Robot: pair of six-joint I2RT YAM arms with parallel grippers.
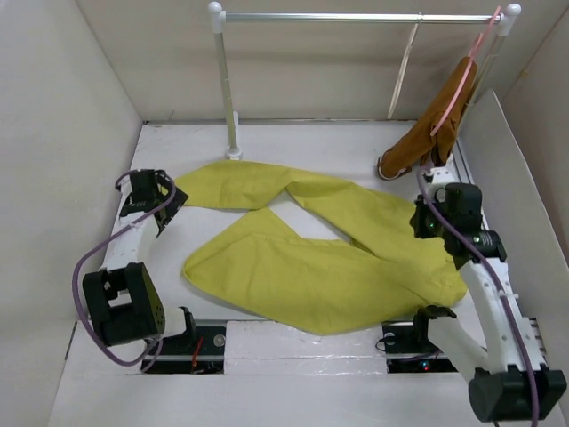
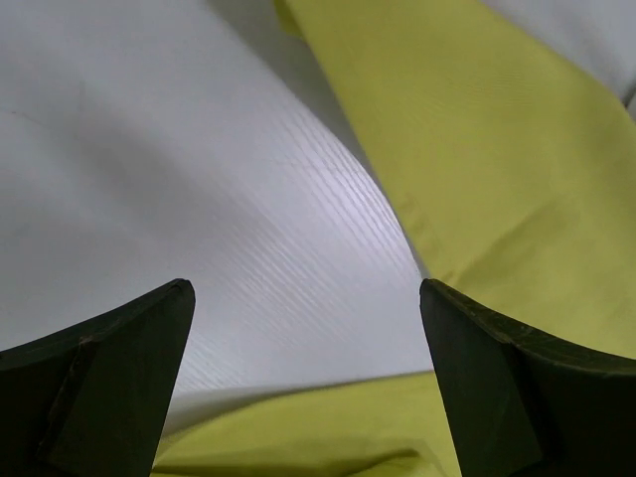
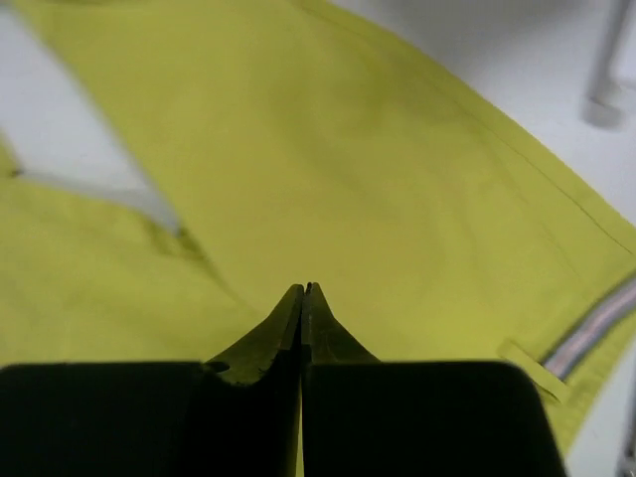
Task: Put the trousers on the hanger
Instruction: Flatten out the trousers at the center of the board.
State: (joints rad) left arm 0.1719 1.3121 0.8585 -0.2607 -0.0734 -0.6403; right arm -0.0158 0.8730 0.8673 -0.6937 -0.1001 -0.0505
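The yellow-green trousers [image 1: 320,258] lie spread flat on the table, legs reaching left and waist at the right. The striped waistband [image 3: 596,328] shows at the right edge of the right wrist view. The cream-white hanger [image 1: 404,71] hangs from the metal rail at the back. My left gripper [image 1: 167,201] is open and empty beside the end of the far trouser leg [image 2: 497,149], with cloth just below the jaws [image 2: 308,298]. My right gripper [image 1: 425,222] is shut, its fingers pressed together [image 3: 303,288] above the cloth near the waist, with nothing visible between them.
A metal rail [image 1: 356,16] on white posts spans the back. A pink hanger [image 1: 462,84] on it carries a rust-brown garment [image 1: 427,133] that reaches down to the table. White walls enclose the table on the left, back and right.
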